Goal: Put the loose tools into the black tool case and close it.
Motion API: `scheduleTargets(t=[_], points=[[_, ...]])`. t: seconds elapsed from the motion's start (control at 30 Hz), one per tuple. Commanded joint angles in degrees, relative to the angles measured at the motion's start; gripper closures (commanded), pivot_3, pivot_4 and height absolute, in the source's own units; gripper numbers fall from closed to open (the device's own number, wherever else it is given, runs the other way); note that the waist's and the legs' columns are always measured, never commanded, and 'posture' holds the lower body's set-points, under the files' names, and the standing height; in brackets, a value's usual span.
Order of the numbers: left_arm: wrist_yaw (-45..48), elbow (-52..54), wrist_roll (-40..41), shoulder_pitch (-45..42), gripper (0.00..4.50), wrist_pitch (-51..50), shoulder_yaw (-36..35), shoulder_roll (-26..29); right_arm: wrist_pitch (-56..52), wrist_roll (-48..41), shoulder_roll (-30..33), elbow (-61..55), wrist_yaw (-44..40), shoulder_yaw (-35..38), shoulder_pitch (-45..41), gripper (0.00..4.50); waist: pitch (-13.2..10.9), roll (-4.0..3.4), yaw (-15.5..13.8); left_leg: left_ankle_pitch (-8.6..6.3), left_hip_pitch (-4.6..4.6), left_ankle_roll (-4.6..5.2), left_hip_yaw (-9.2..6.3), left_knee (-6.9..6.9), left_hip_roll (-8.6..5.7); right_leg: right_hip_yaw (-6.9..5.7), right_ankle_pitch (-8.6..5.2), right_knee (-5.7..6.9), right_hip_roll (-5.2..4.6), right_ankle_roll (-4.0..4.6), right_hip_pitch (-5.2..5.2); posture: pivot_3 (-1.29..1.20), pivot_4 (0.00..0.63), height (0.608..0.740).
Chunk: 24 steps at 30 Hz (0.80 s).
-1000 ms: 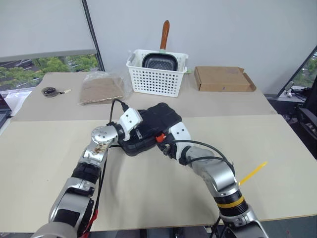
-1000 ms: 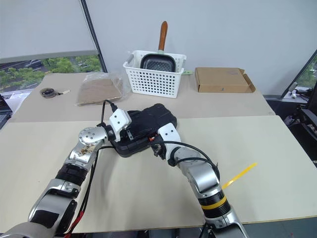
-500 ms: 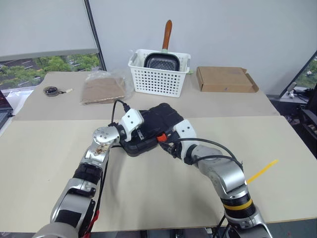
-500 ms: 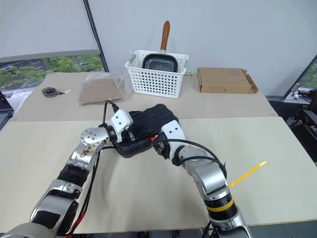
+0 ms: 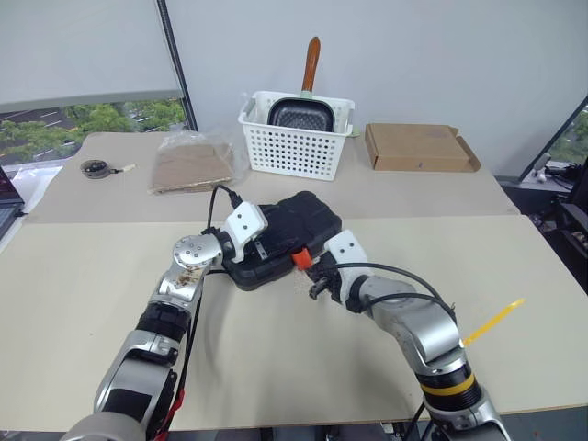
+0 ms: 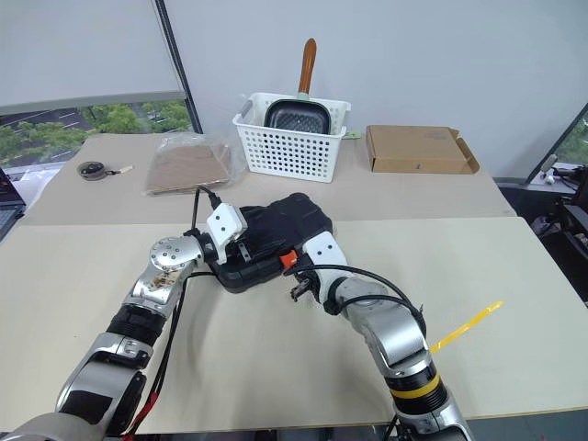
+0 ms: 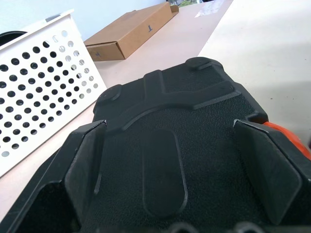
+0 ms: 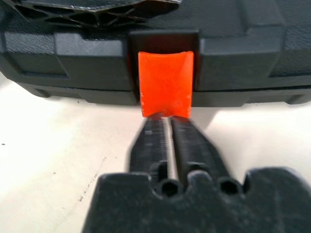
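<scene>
I have the black tool case (image 5: 283, 239) lying shut on the worktop (image 5: 83, 294), just left of the frame's centre in the head views, with its orange latch (image 8: 165, 82) on the side facing me.

My left hand (image 7: 180, 170) sits on top of the case lid, its two fingers (image 7: 85, 165) spread wide, though not fully, and laid flat on the textured black plastic; they press down on it rather than grip it.

My right hand (image 8: 168, 131) is low at the case's front edge, a little right of centre frame, fingers squeezed together with only a hairline gap. The tips sit right at the lower edge of the latch (touching or just shy, I cannot tell), and nothing is between them.

In the upper half of the frame stand a white lattice basket (image 5: 296, 147) with a dark pan (image 5: 299, 113) in it, a brown cardboard box (image 5: 421, 147) at upper right, and a small dark disc with a cord (image 5: 95, 168) at upper left.
</scene>
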State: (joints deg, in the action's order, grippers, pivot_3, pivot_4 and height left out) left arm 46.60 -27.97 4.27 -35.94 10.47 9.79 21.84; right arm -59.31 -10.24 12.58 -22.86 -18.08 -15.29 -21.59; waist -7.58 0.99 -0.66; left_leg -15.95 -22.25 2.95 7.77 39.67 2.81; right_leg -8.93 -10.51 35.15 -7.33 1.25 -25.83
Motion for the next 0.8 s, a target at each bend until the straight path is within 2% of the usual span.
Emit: scheduleTargets(t=[0.03, 0.43, 0.8], points=[[1.4, -4.7, -4.3, 4.2, 0.0, -2.0, 4.0, 0.0, 2.4, 0.5, -0.8, 0.6, 0.4, -0.2, -2.0, 4.46, 0.0, 0.0, 0.0, 0.0, 0.0, 0.0, 0.0, 0.0, 0.0, -0.01, 0.0, -0.01, 0.0, 0.0, 0.0, 0.0, 0.15, 0.7], [0.9, -3.4, -4.1, 5.6, 0.0, -2.6, 3.9, 0.2, 6.6, 1.7, -3.1, 6.8, 0.7, -0.1, -6.2, 4.46, 0.0, -0.01, 0.1, -0.02, -0.02, 0.03, 0.02, -0.01, 0.0, -0.02, 0.03, -0.02, -0.01, -0.05, 0.0, 0.0, 0.15, 0.7], [0.7, -3.4, -4.1, 5.8, 0.0, -2.7, 4.2, -0.4, 6.1, 1.8, -5.4, 6.7, 0.6, 0.4, -9.5, 4.46, 0.0, -0.04, 0.2, -0.02, -0.06, 0.02, 0.04, -0.01, 0.01, -0.02, 0.05, -0.02, -0.03, -0.09, -0.02, 0.0, 0.15, 0.7]])
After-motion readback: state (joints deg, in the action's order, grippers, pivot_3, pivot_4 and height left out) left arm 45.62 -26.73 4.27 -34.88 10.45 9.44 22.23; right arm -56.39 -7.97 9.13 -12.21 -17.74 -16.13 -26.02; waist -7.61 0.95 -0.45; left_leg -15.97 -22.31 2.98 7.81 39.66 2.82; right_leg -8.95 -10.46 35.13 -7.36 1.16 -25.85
